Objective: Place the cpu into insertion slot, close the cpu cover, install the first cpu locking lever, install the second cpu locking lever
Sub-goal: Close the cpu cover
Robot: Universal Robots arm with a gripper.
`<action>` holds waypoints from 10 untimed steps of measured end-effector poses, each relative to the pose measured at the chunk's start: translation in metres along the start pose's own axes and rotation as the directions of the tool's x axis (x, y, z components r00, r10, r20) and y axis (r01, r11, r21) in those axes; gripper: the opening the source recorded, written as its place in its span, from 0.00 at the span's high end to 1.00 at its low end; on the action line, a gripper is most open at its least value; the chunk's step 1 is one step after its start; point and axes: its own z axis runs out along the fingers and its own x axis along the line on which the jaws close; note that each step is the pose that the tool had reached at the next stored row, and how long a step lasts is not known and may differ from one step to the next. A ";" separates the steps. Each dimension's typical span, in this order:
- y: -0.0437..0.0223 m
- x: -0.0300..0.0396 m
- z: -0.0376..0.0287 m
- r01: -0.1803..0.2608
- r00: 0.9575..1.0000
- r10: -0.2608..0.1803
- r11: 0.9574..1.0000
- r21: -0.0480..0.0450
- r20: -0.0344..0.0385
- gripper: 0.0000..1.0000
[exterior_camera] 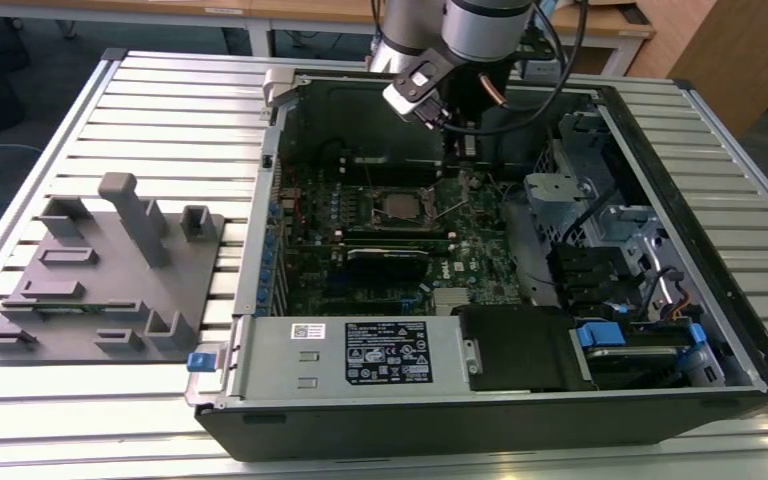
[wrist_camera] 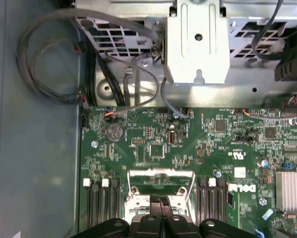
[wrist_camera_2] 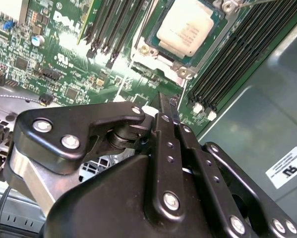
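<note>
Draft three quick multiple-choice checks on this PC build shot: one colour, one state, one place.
1. What colour is the clip at the corner of the power supply box?
A blue
B red
C yellow

2. How do the fingers stand?
A wide open
B half open
C shut together

3. Where is the chip?
A on the power supply box
B in the socket on the board
C between the fingers

Answers:
1 A: the exterior view shows a blue clip beside the grey box.
2 C: in both wrist views the two dark fingers lie side by side, with nothing seen between them.
3 B: the second wrist view shows its pale metal top lying flat inside the socket's silvery rim.
</note>
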 end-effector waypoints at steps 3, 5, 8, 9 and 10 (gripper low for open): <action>0.0045 0.0004 0.0003 0.000 1.000 0.000 1.000 0.000 0.000 0.90; 0.0073 0.0006 0.0006 0.000 1.000 0.000 1.000 0.000 0.000 0.90; 0.0117 0.0010 0.0010 0.000 1.000 0.000 1.000 0.000 0.000 0.90; 0.0129 0.0011 0.0013 0.000 1.000 0.000 1.000 0.000 0.000 0.90; 0.0140 0.0013 0.0015 0.000 1.000 0.000 1.000 0.000 0.000 0.90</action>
